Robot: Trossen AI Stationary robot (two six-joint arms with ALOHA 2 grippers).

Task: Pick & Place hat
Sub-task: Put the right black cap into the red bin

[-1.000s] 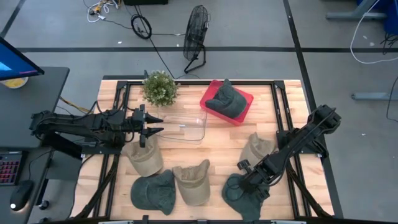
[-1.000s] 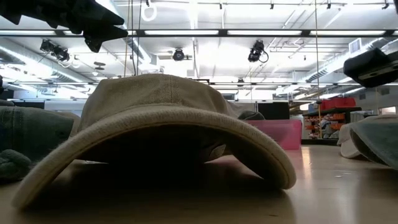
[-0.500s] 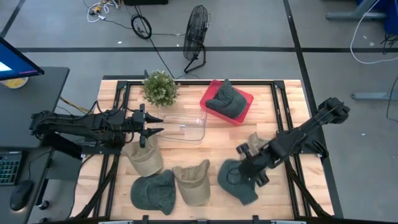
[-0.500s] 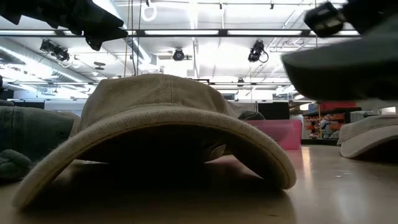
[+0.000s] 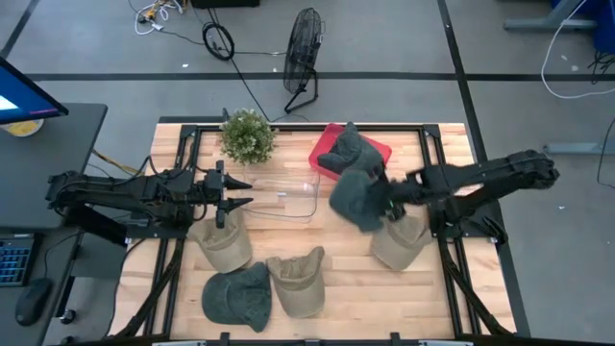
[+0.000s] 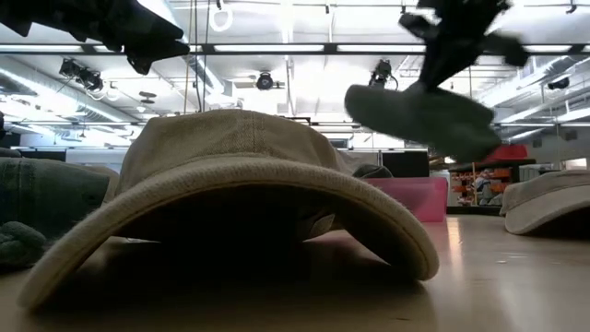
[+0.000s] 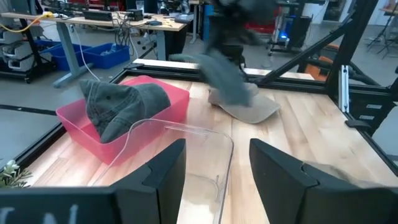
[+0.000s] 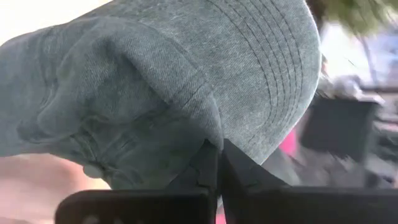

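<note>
My right gripper [image 5: 386, 196] is shut on a dark green cap [image 5: 357, 197], carried in the air just near of the pink bin [image 5: 378, 152]. The bin holds another green cap [image 5: 348, 152]. In the low view the held cap [image 6: 419, 115] hangs high under the right gripper [image 6: 452, 41]. The right wrist view is filled by the cap [image 8: 174, 93] above the right gripper [image 8: 219, 165]. My left gripper [image 5: 240, 192] waits open at the left, beside a clear tray [image 5: 288, 197]; in its own view the left gripper [image 7: 217, 168] looks toward the bin [image 7: 74, 118]. My right gripper pinches the green cap between its two fingers where the brim meets the crown [image 8: 210, 138]. The fingers slant steeply down from the table's right side. The cap is lifted clear of the table and tilted, its brim [image 6: 387, 101] drooping below the fingers.
A tan cap [image 5: 399, 240] lies under the right arm. Near the front edge lie a tan cap [image 5: 223, 245], a green cap [image 5: 237, 298] and another tan cap [image 5: 298, 281], the last filling the low view [image 6: 230, 184]. A potted plant [image 5: 247, 135] stands at the far left.
My right gripper, shut on the green cap, has risen from the table's near right part and swung toward the far edge and the pink bin. The cap has gone from lying on the table to hanging clear in the air. The tan cap beneath it is uncovered.
</note>
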